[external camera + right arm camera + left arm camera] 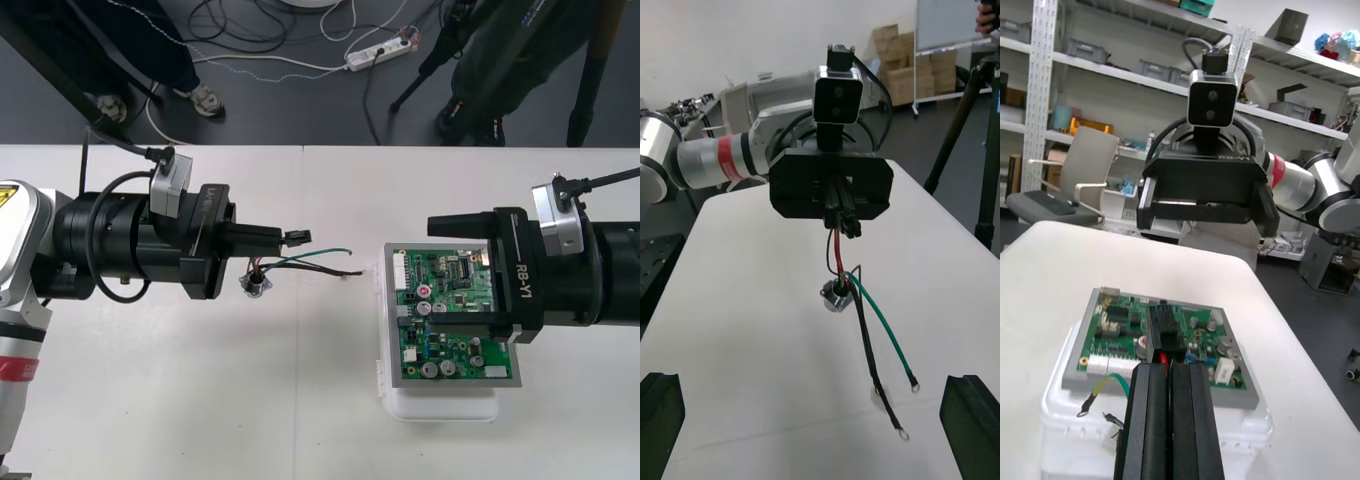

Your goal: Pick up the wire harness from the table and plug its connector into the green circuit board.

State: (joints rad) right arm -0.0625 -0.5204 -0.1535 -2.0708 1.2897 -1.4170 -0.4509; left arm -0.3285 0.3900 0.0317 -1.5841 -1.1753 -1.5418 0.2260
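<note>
Left gripper (282, 238) clamps the plug (299, 237), wires (322, 262) and socket (255, 286) dangling over the table (300, 410); right gripper (452, 272), marked "RB-Y1", fingers (460, 224) spread wide above the board (455, 352)

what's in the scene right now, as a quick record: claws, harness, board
board: green circuit board on white base, on the table
left claw: shut on the plug, left of the board
harness: trails from the plug toward the board; socket hangs below the left claw
right claw: open, over the board, facing the left claw
plug state: not in the board
</note>
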